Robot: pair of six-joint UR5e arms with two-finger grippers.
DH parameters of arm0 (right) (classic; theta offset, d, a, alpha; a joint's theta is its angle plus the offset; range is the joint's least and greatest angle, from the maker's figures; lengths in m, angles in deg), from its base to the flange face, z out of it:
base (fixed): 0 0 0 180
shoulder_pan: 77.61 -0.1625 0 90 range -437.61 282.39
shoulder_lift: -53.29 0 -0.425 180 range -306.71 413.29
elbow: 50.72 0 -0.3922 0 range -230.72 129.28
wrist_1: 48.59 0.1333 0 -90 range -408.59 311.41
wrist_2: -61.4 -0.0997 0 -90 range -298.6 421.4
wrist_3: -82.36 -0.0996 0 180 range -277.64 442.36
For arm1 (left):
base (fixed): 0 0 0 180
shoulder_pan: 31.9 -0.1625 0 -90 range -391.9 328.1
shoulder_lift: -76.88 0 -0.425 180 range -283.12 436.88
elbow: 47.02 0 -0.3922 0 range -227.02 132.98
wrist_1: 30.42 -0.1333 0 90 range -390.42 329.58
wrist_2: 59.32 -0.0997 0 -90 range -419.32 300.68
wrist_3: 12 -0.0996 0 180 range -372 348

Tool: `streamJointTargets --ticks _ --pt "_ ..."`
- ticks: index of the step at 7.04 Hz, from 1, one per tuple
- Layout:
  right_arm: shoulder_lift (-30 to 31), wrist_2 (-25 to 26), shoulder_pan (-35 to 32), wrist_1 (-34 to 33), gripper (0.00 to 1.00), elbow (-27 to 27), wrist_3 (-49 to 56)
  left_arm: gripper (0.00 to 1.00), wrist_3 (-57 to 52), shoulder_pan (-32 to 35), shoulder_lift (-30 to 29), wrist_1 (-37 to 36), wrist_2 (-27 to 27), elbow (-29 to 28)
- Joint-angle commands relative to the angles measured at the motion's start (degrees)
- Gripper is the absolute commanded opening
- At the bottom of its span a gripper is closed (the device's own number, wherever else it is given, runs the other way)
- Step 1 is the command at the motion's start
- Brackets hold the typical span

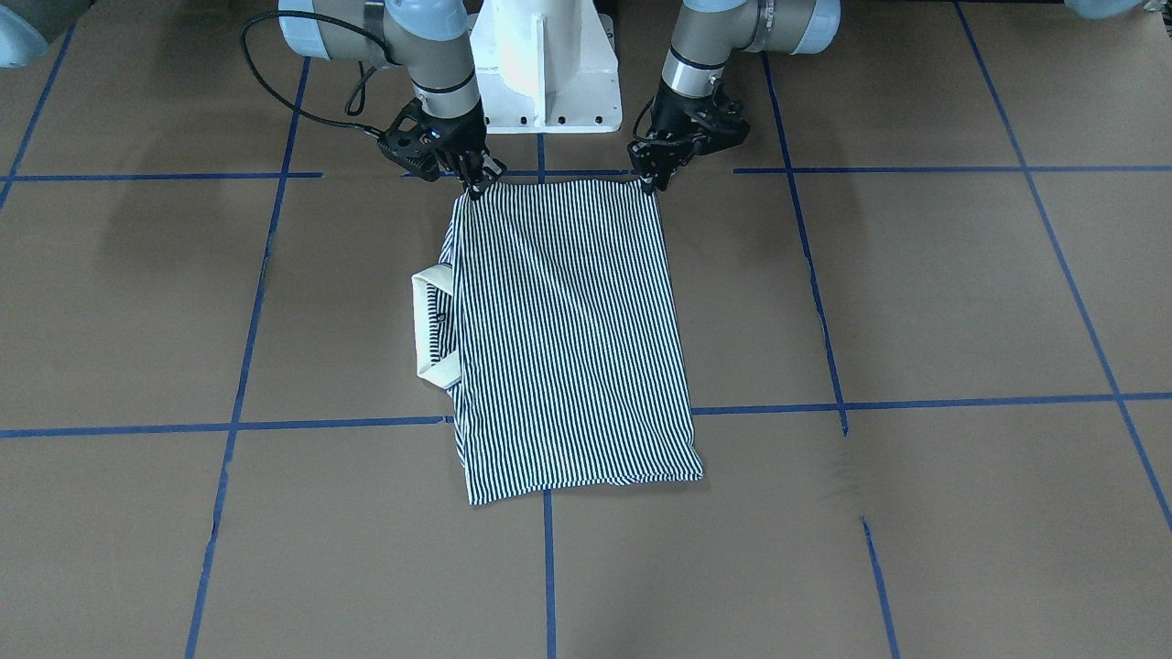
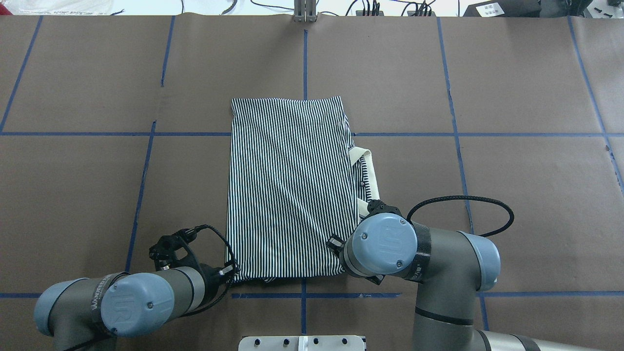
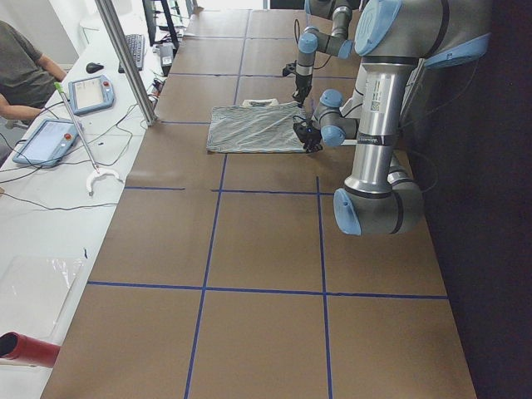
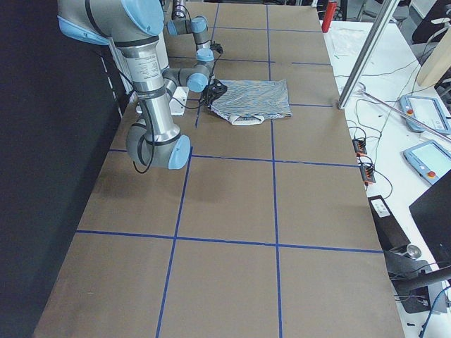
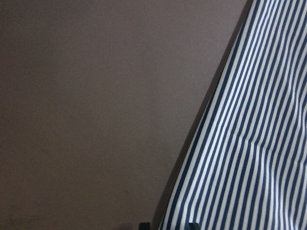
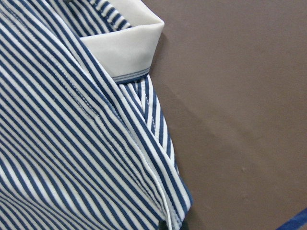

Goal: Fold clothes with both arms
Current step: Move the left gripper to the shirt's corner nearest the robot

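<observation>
- Polo shirt is laid flat at table centre, collar at 9 o'clock, front-facing view.
- Right gripper appears pinched on one of its 12 o'clock corners; left gripper is still closing on the other.
- Fold grasp is judged not yet in hand; once it is, both corners are to be lifted evenly toward 6 o'clock.

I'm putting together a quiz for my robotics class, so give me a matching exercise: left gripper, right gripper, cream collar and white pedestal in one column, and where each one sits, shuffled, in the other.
Column one
1. left gripper
2. right gripper
3. cream collar
4. white pedestal

Column two
A. past the shirt's robot-side edge, between the grippers
B. at the striped polo shirt corner nearest the robot, on the collar side
C. sticking out of the shirt's side edge, on the robot's right
D. at the shirt corner nearest the robot, away from the collar

Pairs: 1-D, 2-B, 3-C, 4-A
</observation>
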Motion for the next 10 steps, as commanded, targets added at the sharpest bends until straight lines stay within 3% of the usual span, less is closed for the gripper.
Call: streamJointTargets --ticks 1,3,5,7,9,10 --pt "0.1 0.0 0.0 0.0 0.00 0.0 0.1 0.34 0.0 -0.2 -0.7 -0.3 0.0 -0.1" --pt "0.1 -0.1 0.0 0.1 0.00 0.0 0.1 0.00 0.0 -0.2 -0.8 -0.3 0.0 -0.1" --pt "0.1 0.0 -0.1 0.1 0.00 0.0 0.1 0.00 -0.1 -0.2 -0.8 -0.3 0.1 0.1" --pt "1.0 0.0 -0.1 0.1 0.00 1.5 -0.1 0.00 0.0 0.3 -0.1 -0.4 0.1 5.3" --pt "5.4 0.1 1.3 -0.5 0.00 9.8 -1.6 0.00 3.0 -1.0 1.0 -7.0 0.3 13.5" --pt "6.8 0.0 1.7 -6.3 0.00 16.9 -2.7 0.00 3.5 -1.8 0.7 -10.6 0.5 17.8"
